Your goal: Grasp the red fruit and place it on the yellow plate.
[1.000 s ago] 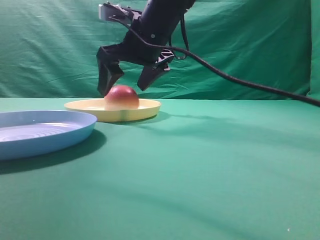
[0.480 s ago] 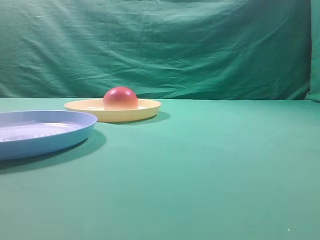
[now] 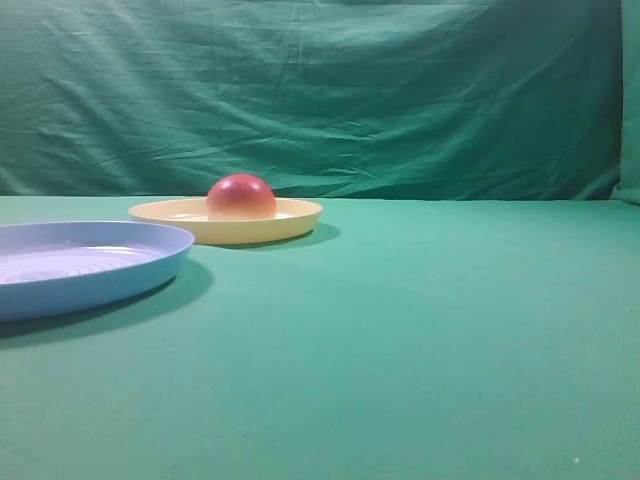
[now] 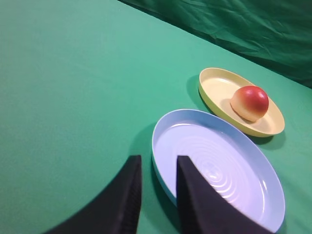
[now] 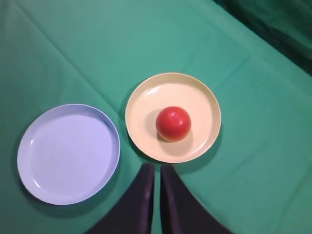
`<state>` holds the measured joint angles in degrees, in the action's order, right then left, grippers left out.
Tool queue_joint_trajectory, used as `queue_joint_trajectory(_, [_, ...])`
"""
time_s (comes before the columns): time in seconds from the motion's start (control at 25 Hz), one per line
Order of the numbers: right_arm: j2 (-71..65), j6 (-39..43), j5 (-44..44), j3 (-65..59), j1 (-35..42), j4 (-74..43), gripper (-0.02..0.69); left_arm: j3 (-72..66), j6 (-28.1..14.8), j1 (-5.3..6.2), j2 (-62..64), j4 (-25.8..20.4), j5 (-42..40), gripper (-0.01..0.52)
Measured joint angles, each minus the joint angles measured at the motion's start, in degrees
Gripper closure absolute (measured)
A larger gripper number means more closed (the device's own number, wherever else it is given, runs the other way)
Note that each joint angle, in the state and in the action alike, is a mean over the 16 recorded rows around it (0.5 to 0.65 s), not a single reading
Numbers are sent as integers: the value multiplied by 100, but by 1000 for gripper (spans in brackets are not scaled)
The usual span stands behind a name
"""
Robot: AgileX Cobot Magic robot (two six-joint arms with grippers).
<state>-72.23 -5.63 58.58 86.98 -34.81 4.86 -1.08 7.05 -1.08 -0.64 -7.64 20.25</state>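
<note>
The red fruit [image 3: 241, 195] rests on the yellow plate [image 3: 282, 229], slightly right of its middle, with nothing touching it. The right wrist view looks down on the red fruit [image 5: 173, 123] in the yellow plate [image 5: 146, 105]; my right gripper [image 5: 157, 166] hangs high above the plate's near edge, shut and empty. In the left wrist view the red fruit [image 4: 250, 102] and the yellow plate [image 4: 217, 87] lie far ahead. My left gripper [image 4: 159, 158] is open over the near rim of the blue plate, holding nothing. Neither gripper shows in the exterior view.
A larger light blue plate [image 3: 90, 268] sits empty at the front left, close beside the yellow one; it also shows as the blue plate [image 4: 219, 165] and the blue plate [image 5: 68, 151]. Green cloth covers the table and hangs behind it.
One second ago the right arm stood over the fruit with its jaws spread around it. It has since lifted out of the exterior view. The fruit stays on the yellow plate.
</note>
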Motion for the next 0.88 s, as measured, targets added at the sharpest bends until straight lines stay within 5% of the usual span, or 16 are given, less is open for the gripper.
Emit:
queue_joint_trajectory(0.4, [3218, 39, -1271, -3446, 0, 34, 665, 0, 0, 0, 0, 0, 0, 357])
queue_joint_trajectory(0.88, [5278, 120, -1312, -4943, 34, -76, 665, 0, 0, 0, 0, 0, 0, 357])
